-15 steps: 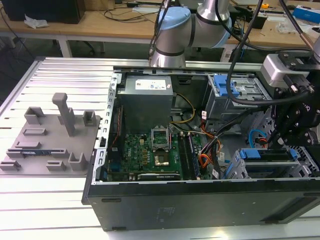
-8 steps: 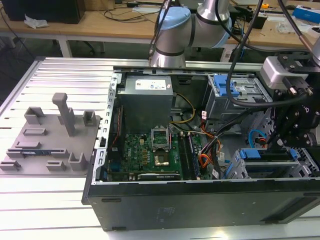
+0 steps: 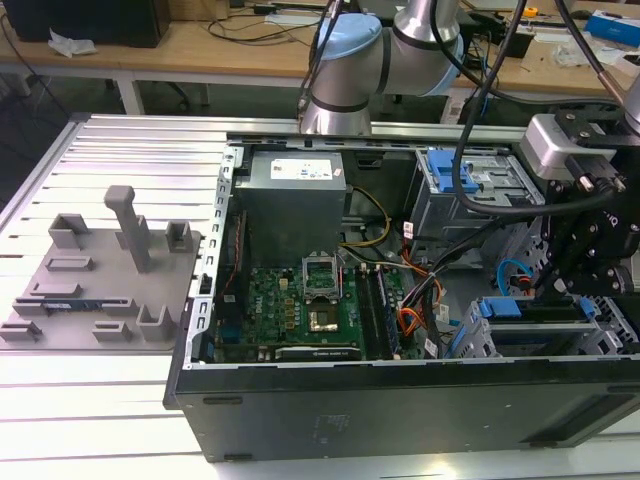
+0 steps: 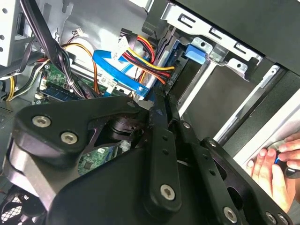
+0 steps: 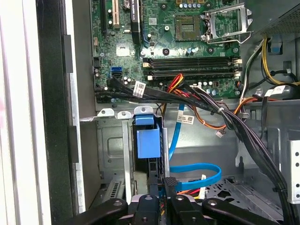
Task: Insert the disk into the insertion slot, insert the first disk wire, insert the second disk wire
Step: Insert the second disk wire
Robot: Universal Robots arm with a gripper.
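Blue plastic frames the disk, which stands edge-on, already down in the insertion slot at the case's lower corner. The jaws of the gripper look nearly together on the small dark plug of the first disk wire, a light-blue flat cable looping just beside. Seating it well probably means keeping the plug square to the drive's connector and pressing straight, clear of the black cable bundle.

My claw is matt black plastic with bright steel screws. The insertion slot is dull grey sheet metal. The disk sits in smooth blue plastic. The first disk wire is glossy light-blue. The counter is ribbed pale metal.
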